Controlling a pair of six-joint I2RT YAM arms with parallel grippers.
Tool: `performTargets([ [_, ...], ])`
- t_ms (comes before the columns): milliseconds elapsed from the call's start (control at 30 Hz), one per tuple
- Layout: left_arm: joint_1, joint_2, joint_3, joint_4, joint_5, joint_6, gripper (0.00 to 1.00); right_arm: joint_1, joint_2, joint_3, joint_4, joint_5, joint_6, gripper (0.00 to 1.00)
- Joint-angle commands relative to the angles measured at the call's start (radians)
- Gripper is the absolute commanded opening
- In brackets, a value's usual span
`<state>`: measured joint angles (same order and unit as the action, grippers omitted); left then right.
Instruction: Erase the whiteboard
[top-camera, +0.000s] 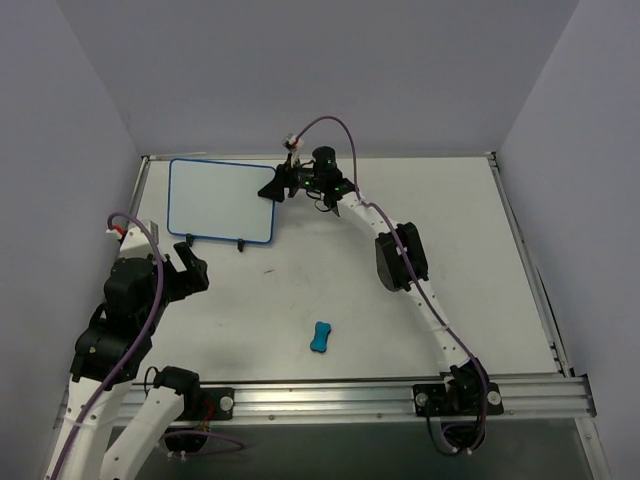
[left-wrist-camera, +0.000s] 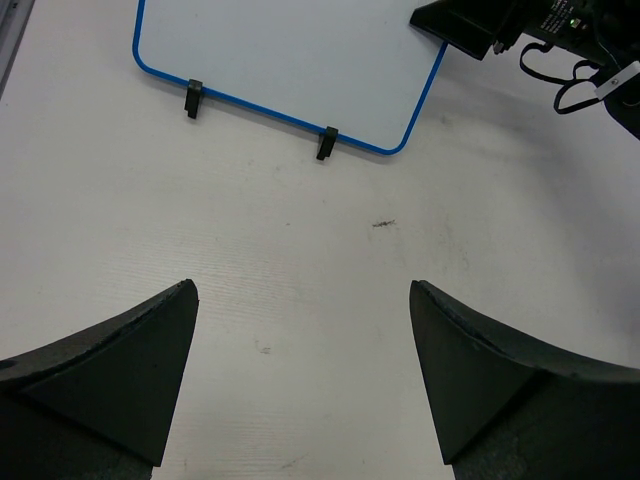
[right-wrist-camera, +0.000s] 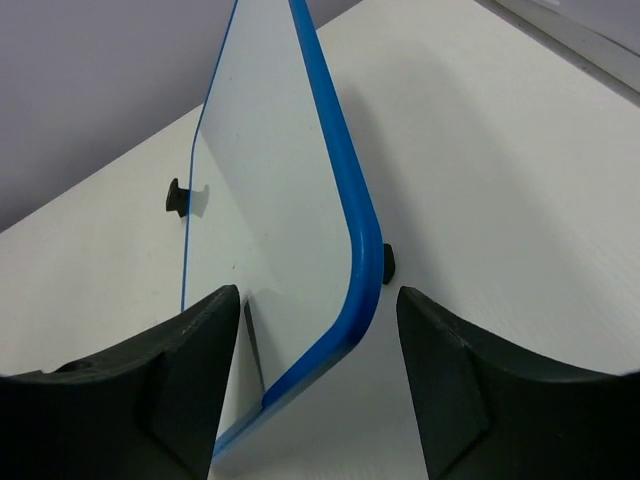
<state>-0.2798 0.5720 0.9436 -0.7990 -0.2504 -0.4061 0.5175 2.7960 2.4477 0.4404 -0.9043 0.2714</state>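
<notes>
Whiteboard (top-camera: 222, 200) stands behind eraser (top-camera: 320, 337) (well apart).

Lighting: even, diffuse, from overhead; moderately bright in all three views. Shadows fall soft and short on the counter (top-camera: 300, 290). The whiteboard (top-camera: 222, 200) face reads flat, cool white. The left end effector (left-wrist-camera: 303, 286) and right end effector (right-wrist-camera: 318, 292) render near-black, with little surface detail and slightly soft edges. In the top view the walls dim toward the upper corners.
</notes>
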Motion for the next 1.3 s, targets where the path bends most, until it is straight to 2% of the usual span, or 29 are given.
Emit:
performTargets([
  [0, 0.007, -0.008, 0.004, 0.055, 0.017, 0.016, 0.94, 0.001, -0.026, -0.01, 0.029, 0.001, -0.031, 0.61],
  [233, 0.008, -0.006, 0.004, 0.057, 0.019, 0.016, 0.94, 0.007, -0.055, -0.05, 0.079, 0.008, -0.009, 0.78],
  [267, 0.008, -0.008, 0.004, 0.058, 0.019, 0.016, 0.94, 0.006, -0.068, -0.061, 0.092, -0.001, -0.002, 0.86],
  [333, 0.011, -0.006, 0.004, 0.058, 0.019, 0.016, 0.94, 0.006, -0.084, -0.087, 0.115, -0.013, 0.012, 0.92],
  [367, 0.013, -0.004, 0.004, 0.057, 0.019, 0.016, 0.94, 0.006, -0.104, -0.093, 0.109, -0.021, 0.005, 0.99],
  [567, 0.027, -0.003, 0.004, 0.06, 0.026, 0.02, 0.94, 0.0, -0.228, -0.217, 0.122, -0.044, -0.014, 1.0],
  [733, 0.03, -0.003, 0.001, 0.064, 0.036, 0.021, 0.94, -0.042, -0.299, -0.335, 0.306, -0.114, 0.124, 1.0],
  [867, 0.031, 0.003, 0.004, 0.06, 0.025, 0.02, 0.94, -0.08, -0.363, -0.445, 0.36, -0.131, 0.161, 1.0],
  [967, 0.044, 0.006, 0.006, 0.061, 0.019, 0.018, 0.94, -0.114, -0.447, -0.533, 0.308, -0.084, 0.088, 1.0],
  [1100, 0.074, 0.009, 0.006, 0.064, 0.031, 0.021, 0.94, -0.166, -0.578, -0.683, 0.102, 0.034, -0.066, 1.0],
  [1267, 0.12, 0.02, 0.004, 0.073, 0.063, 0.026, 0.94, -0.192, -0.725, -0.746, -0.175, 0.256, -0.26, 1.0],
])
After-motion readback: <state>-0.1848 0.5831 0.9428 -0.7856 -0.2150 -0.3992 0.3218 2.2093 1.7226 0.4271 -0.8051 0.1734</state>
